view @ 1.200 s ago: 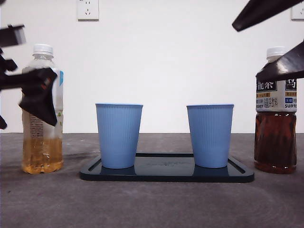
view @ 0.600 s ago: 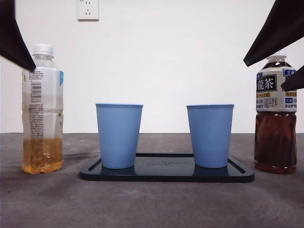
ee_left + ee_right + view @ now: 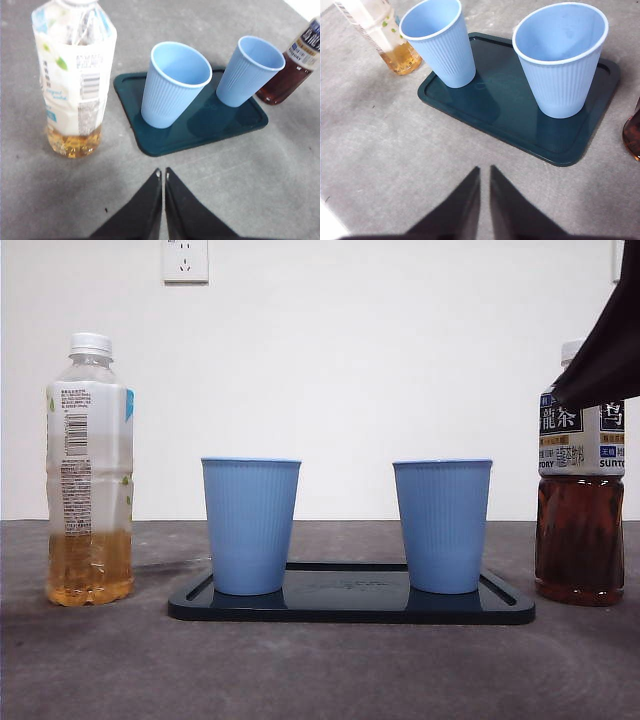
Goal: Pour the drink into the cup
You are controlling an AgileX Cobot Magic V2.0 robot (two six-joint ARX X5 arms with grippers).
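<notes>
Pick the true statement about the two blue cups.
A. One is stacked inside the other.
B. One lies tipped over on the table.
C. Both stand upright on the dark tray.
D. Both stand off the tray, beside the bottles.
C: both blue cups stand upright, apart from each other, on the dark tray.

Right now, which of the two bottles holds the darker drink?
The bottle with the black label, at the right end of the tray. The other bottle holds pale amber drink.

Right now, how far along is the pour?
The pour motion looks over: both bottles, pale tea and dark tea, stand capped on the table, and both blue cups, one and the other, look empty on the tray. Nothing in hand: left gripper and right gripper are shut, holding nothing. Nothing seems to remain.
</notes>
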